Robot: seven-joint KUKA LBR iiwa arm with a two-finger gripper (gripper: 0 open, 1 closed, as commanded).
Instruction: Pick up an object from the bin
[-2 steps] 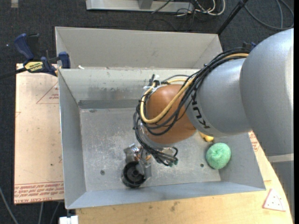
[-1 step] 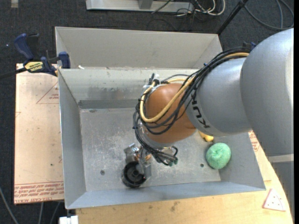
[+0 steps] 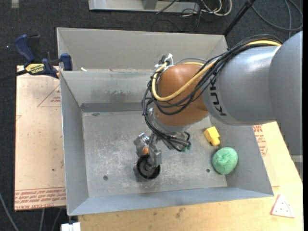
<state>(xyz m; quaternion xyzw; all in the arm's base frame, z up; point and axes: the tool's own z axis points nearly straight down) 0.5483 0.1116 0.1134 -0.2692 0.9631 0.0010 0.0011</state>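
The tool [image 3: 150,164] stood low in the bin [image 3: 72,129], close to the middle of its near edge, right at a small black round thing [image 3: 143,172] that lay flat on the floor there. Part of that thing was hidden under the tool, and I could not tell whether the tool was open or closed, nor whether it had any hold.

The black thing looked like a ring or a cap with a hollow middle, probably plastic or rubber. I judged it light and fairly stiff, with a smooth rim that might slip. The best hold seemed to be a pinch through the rim wall, one side in the hollow and one outside. A squeeze across the full width risked it popping out sideways.

Well apart, toward the right wall of the bin, lay a yellow block [image 3: 211,135] and, just nearer the near right corner, a green ball [image 3: 225,160]. The block appeared hard, with flat sides that would suit a plain pinch. The ball looked spongy and would likely give under pressure, so it would need a hold across its middle.
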